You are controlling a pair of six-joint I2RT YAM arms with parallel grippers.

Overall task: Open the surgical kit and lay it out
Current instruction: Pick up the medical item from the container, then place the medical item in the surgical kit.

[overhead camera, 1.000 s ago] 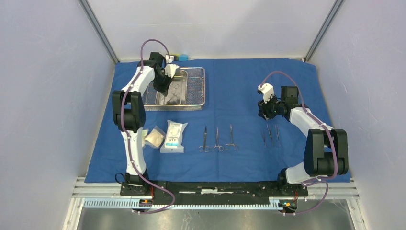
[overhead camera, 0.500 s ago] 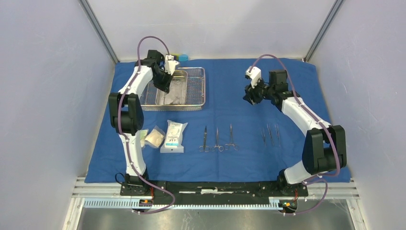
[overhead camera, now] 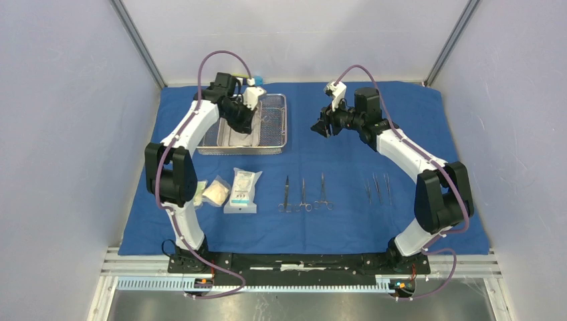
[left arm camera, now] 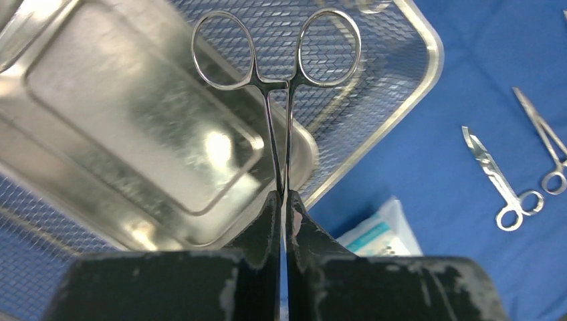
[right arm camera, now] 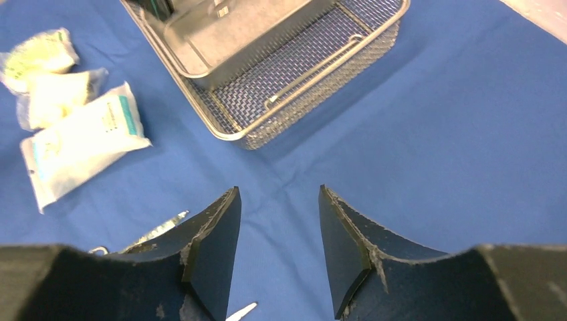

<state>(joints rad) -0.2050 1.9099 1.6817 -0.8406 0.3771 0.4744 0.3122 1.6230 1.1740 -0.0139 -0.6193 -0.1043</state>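
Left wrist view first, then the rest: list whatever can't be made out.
- Left wrist: the held instrument's tips are hidden inside the shut left claw; the steel pan is cut off by the left edge.
- Right wrist: a laid-out instrument is mostly hidden behind the right claw; the packets' print is blurred.
- Top external: the held instrument is too small to see over the basket.

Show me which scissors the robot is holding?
The pair pinched in the left pincer above the basket; the others lie loose.

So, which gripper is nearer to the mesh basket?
Left. The left gripper hangs over the basket, shut on an instrument; the right gripper is apart, over the cloth.
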